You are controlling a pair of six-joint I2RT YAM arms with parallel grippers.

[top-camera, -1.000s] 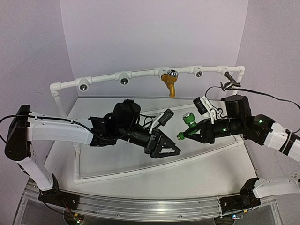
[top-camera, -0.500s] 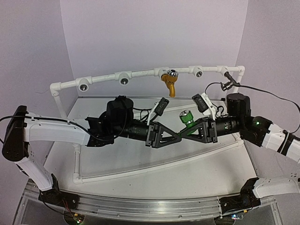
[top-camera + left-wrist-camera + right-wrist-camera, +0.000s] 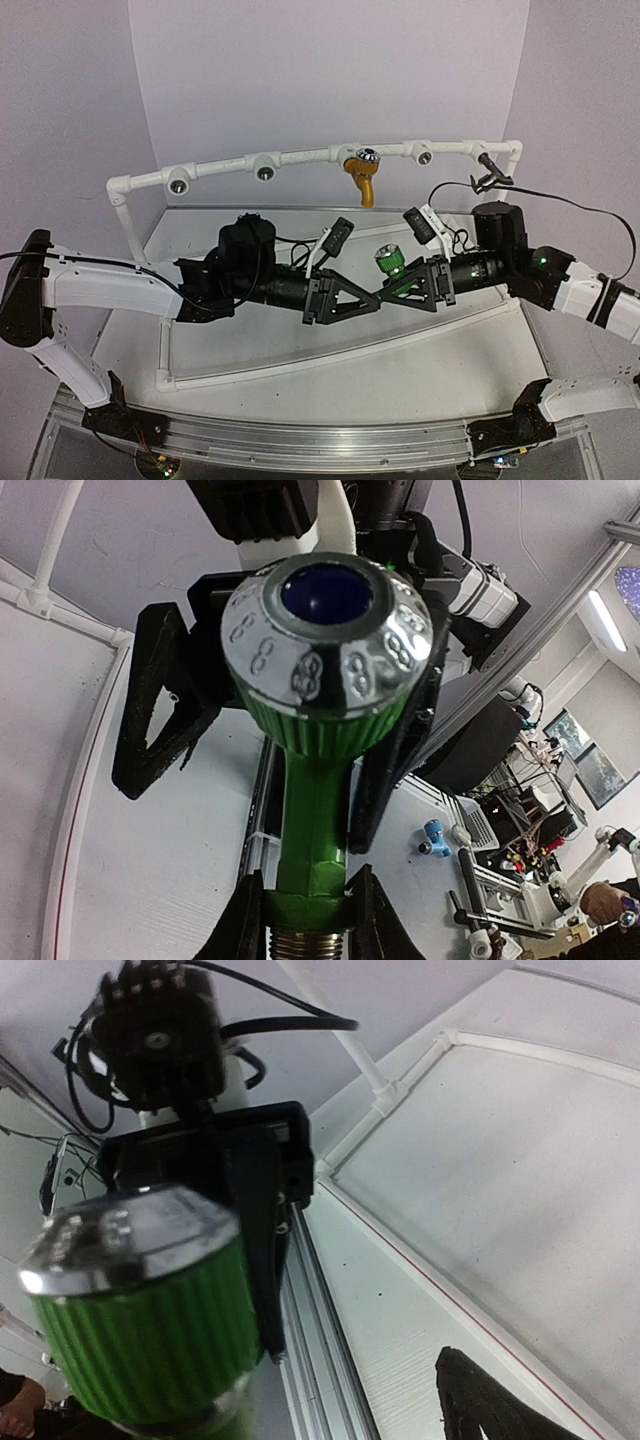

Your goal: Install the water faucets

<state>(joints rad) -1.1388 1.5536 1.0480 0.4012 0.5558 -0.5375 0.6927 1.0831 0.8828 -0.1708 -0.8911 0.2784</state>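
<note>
Two sets of fingers meet above the middle of the tabletop (image 3: 450, 360), slightly toward its right edge. My left gripper (image 3: 374, 296) is clamped on the green faucet (image 3: 318, 750). In the left wrist view its fingers (image 3: 245, 925) press both sides of the hex base just above the thread, and the silver cap with its blue centre faces the camera. My right gripper (image 3: 400, 288) faces it from the opposite side with its jaws apart. One black finger stands well clear of the faucet. The other lies just beside the stem, and I cannot tell whether it touches. From above, the green knob stands up over the spot where the two grippers meet.

My left arm (image 3: 120, 285) stretches low from the near-left corner toward the middle, its forearm almost level. My right arm (image 3: 560, 280) reaches in from the right edge, equally low.

Along the far edge runs the white pipe frame (image 3: 300, 157). The mustard-yellow faucet (image 3: 362, 178) sits in the frame's middle socket, spout down. Silver-centred sockets (image 3: 265, 172) show on either side of it. A dark grey faucet (image 3: 489, 168) sits on the frame near the far-right corner, too small to make out further. A black cable (image 3: 590, 210) from the right arm loops just beside it. A low white rail (image 3: 300, 365) lies on the tabletop, nearer than the grippers.
</note>
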